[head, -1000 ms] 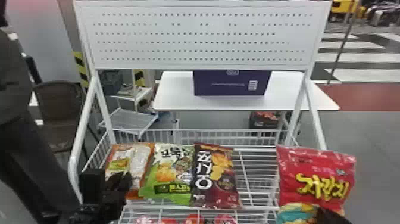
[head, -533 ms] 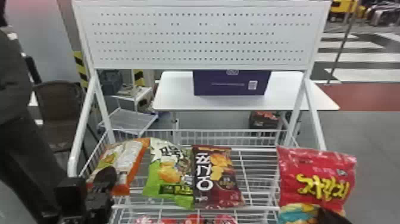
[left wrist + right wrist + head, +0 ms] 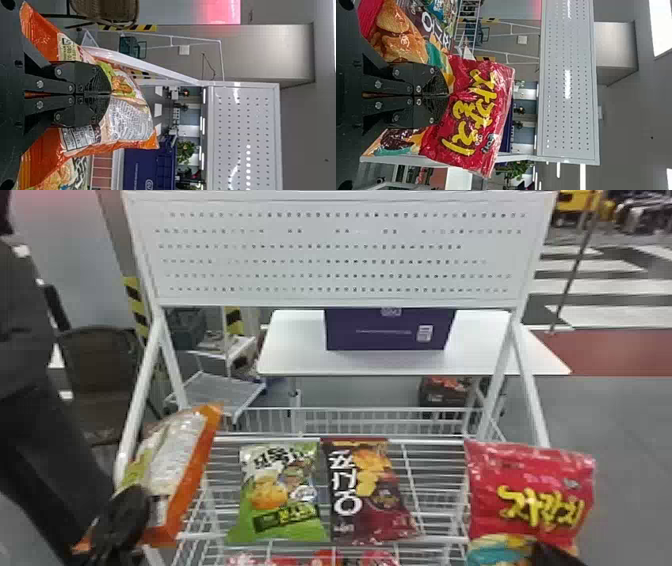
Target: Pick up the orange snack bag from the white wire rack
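At the left of the head view, my left gripper (image 3: 122, 510) is in front of the orange snack bag (image 3: 172, 475), which is tilted beside the left post of the white wire rack (image 3: 435, 470). In the left wrist view, my left gripper (image 3: 110, 93) is shut on the orange bag (image 3: 126, 122), its fingers pinching the bag near its lower end. My right gripper (image 3: 550, 555) is at the lower right of the head view, holding a red snack bag (image 3: 530, 490). The right wrist view has the right gripper (image 3: 448, 95) shut on the red bag (image 3: 470, 118).
A green bag (image 3: 280, 490) and a dark red-brown bag (image 3: 370, 495) lie side by side on the rack. Red packages (image 3: 315, 559) are on a lower level. A white pegboard (image 3: 340, 250) tops the rack; behind stands a white table (image 3: 295, 340) with a purple box (image 3: 390, 332).
My left gripper and the orange bag have moved up and left from the rack's shelf, the bag tilting. The green bag has shifted slightly. The right gripper and red bag stay nearly still.
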